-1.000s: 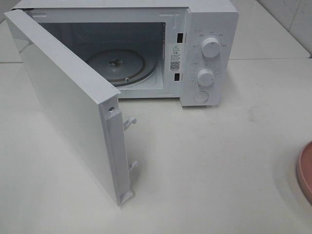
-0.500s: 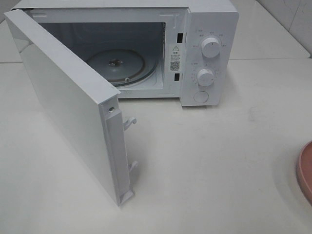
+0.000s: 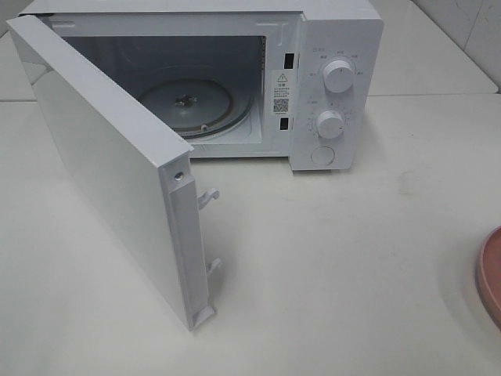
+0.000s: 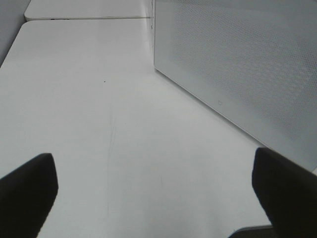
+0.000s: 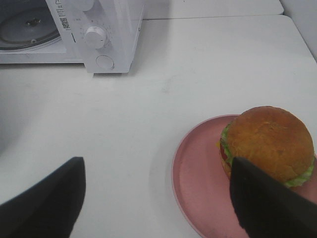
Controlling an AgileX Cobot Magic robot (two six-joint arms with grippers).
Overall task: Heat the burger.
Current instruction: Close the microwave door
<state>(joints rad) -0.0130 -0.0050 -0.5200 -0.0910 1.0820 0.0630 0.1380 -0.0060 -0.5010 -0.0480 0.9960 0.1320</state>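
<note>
— Burger (image 5: pixel 267 144) location?
— It sits on a pink plate (image 5: pixel 198 183), off-centre toward one edge of it, on the white surface (image 5: pixel 198 69). In the right wrist view it lies just ahead of the right gripper (image 5: pixel 153 198), close to one dark finger and not between the two.
— Is the right gripper holding anything?
— No. Its fingers are spread wide apart, with only surface and plate showing between them.
— How does the burger look?
— Round, with a domed golden-brown bun, green lettuce frilling out at the rim, and a bit of red and yellow showing at the side. It stands upright.
— And the left gripper (image 4: pixel 153 198)?
— Also spread wide and empty, low over bare surface, beside the open microwave door (image 4: pixel 247 69).
— The microwave (image 3: pixel 329 78)?
— Door (image 3: pixel 109 172) swung open, with the glass turntable (image 3: pixel 188 106) visible inside. The plate's edge (image 3: pixel 491 274) is well apart from it, at the right of the high view.
</note>
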